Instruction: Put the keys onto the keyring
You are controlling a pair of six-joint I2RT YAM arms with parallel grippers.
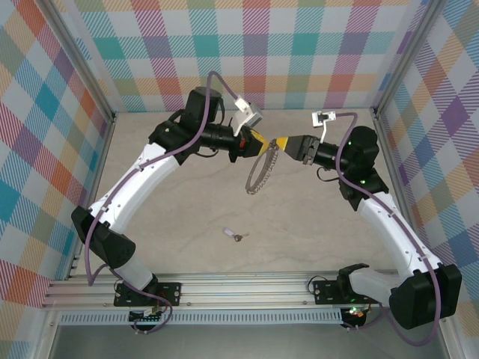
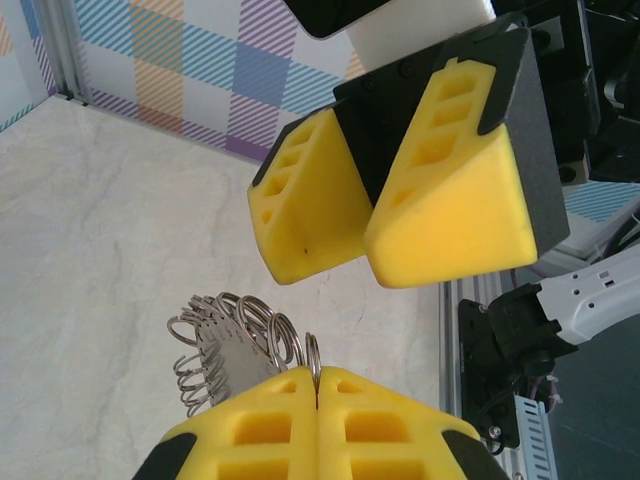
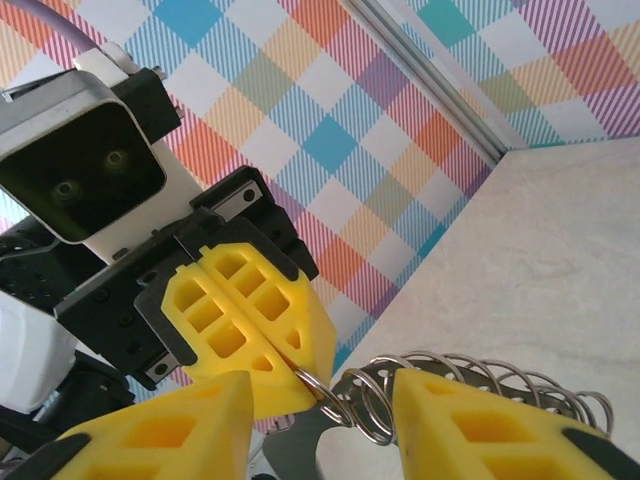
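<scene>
1. The left arm reached far and rightward; the left gripper point(image 1: 262, 141) was clamped together on the keyring point(image 1: 268, 170), which hung above the table point(image 1: 179, 209).
2. The keys point(image 1: 233, 234) lay near-centre on the table.
3. The right arm bent leftward; the right gripper point(image 1: 283, 141) had its jaws apart around the keyring's top.

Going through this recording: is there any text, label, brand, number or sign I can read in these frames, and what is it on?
No text reads in any view.
The keyring and the keys: no marking visible.
The left gripper and the right gripper: plain yellow, no print.
The wrist camera housing: no label visible.
The circuit board at the left arm's base: too small to read.
</scene>
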